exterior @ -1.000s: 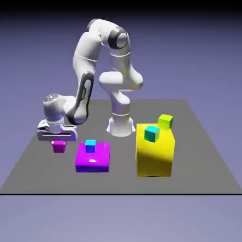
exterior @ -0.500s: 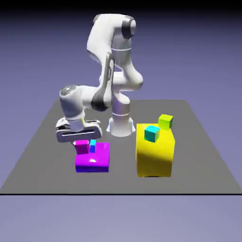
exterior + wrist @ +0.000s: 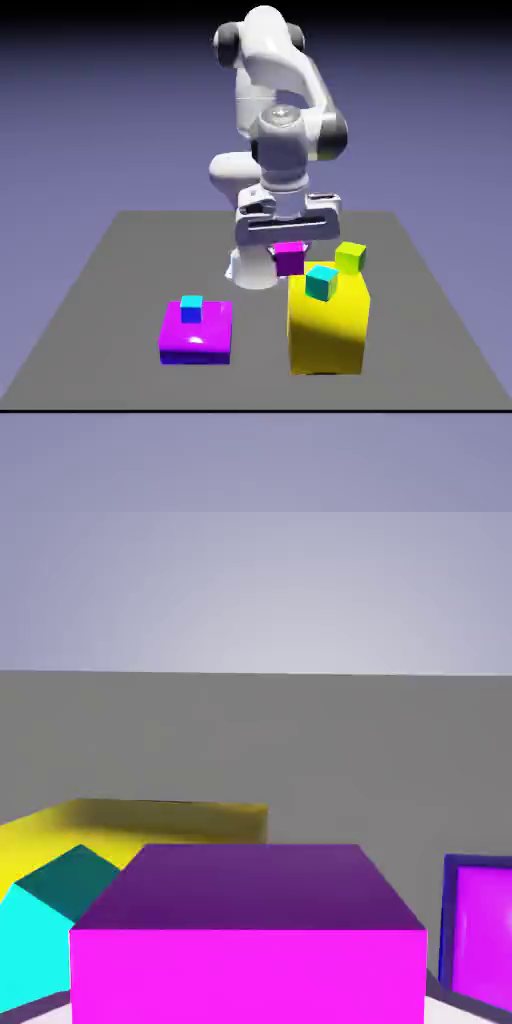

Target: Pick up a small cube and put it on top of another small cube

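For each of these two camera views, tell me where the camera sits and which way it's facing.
Exterior view: fixed, off the robot, across the table and above, facing the whole arm, end effector holding the small magenta cube.
Hand view: on the hand, looking along the end effector; white parts of the gripper show at the bottom edge.
Shared: magenta cube, yellow block, cyan cube.

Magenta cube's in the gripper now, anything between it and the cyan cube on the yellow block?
Nothing visible. The small magenta cube hangs in the gripper, up and toward the exterior view's left of the cyan cube on the yellow block, open air between.
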### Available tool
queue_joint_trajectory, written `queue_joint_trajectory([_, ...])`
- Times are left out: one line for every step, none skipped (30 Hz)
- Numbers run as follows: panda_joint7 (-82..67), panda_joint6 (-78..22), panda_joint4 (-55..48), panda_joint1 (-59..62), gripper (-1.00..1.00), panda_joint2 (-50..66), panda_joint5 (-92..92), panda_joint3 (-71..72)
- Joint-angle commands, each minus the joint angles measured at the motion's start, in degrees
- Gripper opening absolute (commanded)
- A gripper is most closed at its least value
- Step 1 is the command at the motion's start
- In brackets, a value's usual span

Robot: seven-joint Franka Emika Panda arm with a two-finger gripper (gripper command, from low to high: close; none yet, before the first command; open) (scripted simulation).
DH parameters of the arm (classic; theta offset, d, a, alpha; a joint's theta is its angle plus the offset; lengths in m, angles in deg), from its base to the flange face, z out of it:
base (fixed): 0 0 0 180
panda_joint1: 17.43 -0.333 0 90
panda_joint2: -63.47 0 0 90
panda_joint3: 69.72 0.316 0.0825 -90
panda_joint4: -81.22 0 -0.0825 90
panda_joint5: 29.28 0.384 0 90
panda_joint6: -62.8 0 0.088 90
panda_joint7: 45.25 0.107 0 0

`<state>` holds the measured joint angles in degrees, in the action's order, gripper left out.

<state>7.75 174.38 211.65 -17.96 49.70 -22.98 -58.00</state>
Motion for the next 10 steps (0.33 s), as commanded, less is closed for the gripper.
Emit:
queue_joint_trajectory([2.32,-1.5,-0.67,-0.01,-1.0,-0.92,-0.34,2.08])
queue_joint_trajectory([4.31,-2.52,-1.05,-0.03,-1.0,-1.65,-0.49,3.93])
queue_joint_trajectory([4.38,-0.03,0.72,-0.09,-1.0,-0.92,-0.52,4.1])
queue_joint_trajectory([4.45,2.46,2.49,-0.14,-1.0,-0.19,-0.55,4.28])
queue_joint_trajectory([4.53,4.95,4.26,-0.2,-1.0,0.54,-0.58,4.46])
queue_joint_trajectory([4.6,7.44,6.04,-0.26,-1.0,1.27,-0.61,4.63])
queue_joint_trajectory([4.61,7.86,6.34,-0.27,-1.0,1.4,-0.61,4.66])
queue_joint_trajectory([4.61,7.86,6.34,-0.27,1.0,1.4,-0.61,4.66])
queue_joint_trajectory([4.61,7.86,6.34,-0.27,1.0,1.4,-0.61,4.66])
queue_joint_trajectory([4.54,5.38,4.56,-0.21,1.0,0.67,-0.58,4.49])
